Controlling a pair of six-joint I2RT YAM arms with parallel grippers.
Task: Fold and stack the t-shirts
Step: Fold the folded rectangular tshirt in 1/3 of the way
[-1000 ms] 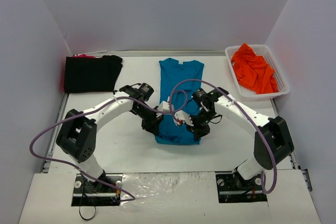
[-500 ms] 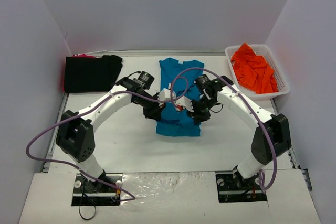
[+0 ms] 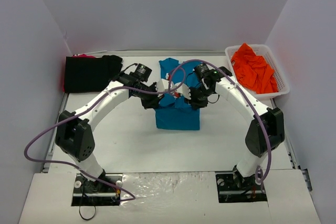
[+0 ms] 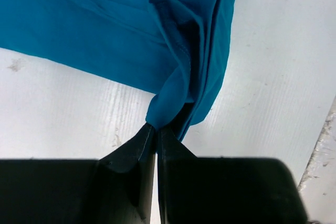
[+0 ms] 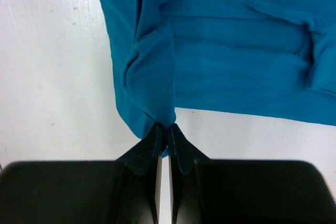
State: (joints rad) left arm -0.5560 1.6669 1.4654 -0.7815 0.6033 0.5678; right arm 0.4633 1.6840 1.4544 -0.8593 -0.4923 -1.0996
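Observation:
A teal-blue t-shirt (image 3: pixel 177 115) lies at the table's middle, its lower part doubled over toward the collar. My left gripper (image 3: pixel 154 102) is shut on the shirt's left hem corner (image 4: pixel 167 109). My right gripper (image 3: pixel 195 102) is shut on the right hem corner (image 5: pixel 153 109). Both hold the hem lifted above the shirt's middle. A black t-shirt (image 3: pixel 92 72) lies folded at the back left. Orange t-shirts (image 3: pixel 254 68) are heaped in the basket.
A white slotted basket (image 3: pixel 283 83) stands at the back right. A sliver of pink cloth (image 3: pixel 82 55) shows behind the black shirt. Grey walls close in the table on three sides. Purple cables loop over both arms.
Both grippers have carried the teal shirt's hem away from the near edge toward the collar, doubling the shirt over. The visible shirt has grown shorter.

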